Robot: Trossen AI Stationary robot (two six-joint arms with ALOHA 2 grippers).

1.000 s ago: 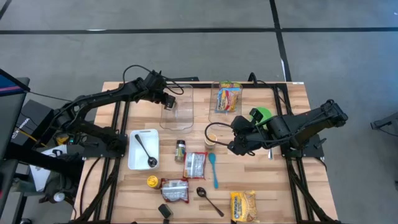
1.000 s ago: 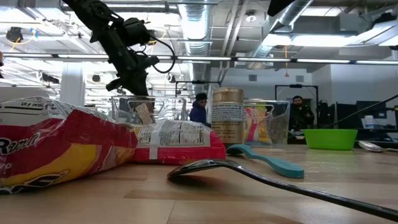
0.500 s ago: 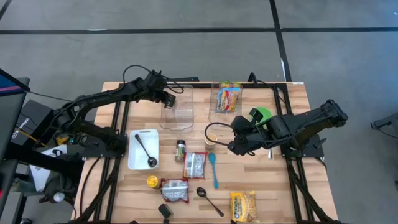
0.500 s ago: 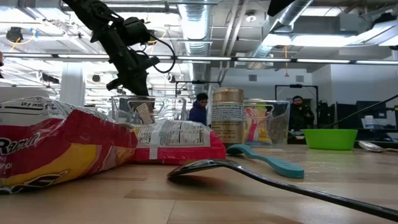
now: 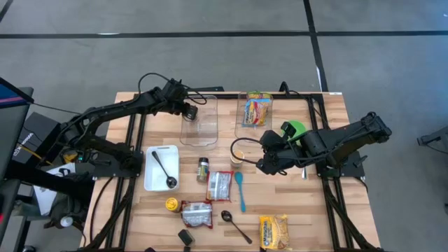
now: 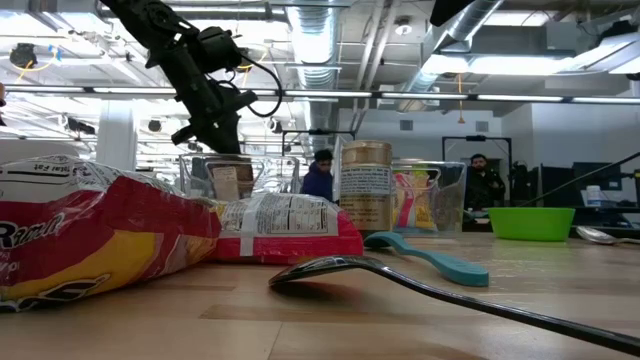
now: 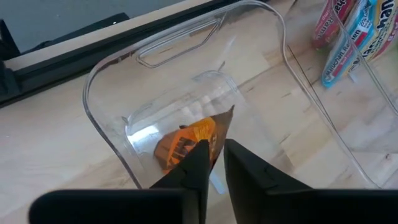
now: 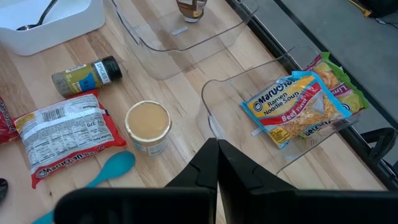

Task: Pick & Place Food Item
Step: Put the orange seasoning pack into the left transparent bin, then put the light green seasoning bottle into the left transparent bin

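A small orange-brown food packet (image 7: 186, 140) stands inside the left clear bin (image 5: 199, 129), its lower edge on the bin's floor; the low view shows it (image 6: 225, 182) behind the bin wall. My left gripper (image 7: 214, 149) hovers just above it over the bin's far end (image 5: 190, 114), open by a narrow gap, with nothing between its fingers. My right gripper (image 8: 214, 152) is shut on nothing and hangs above the table's middle (image 5: 262, 164), near a tan-lidded cup (image 5: 239, 155). A ramen pack (image 8: 298, 106) lies in the right clear bin (image 5: 245, 129).
On the table lie a spice jar (image 5: 202, 168), a red-and-white packet (image 5: 219, 185), a teal spoon (image 5: 240, 190), a white tray (image 5: 148, 183) holding a black spoon, a green bowl (image 5: 294, 129), a yellow bag (image 5: 273, 231), another packet (image 5: 196, 213) and a dark spoon (image 5: 234, 224).
The orange-brown packet, which hung tilted under my left gripper, now sits lower and straighter in the left bin. Both arms have kept their places.
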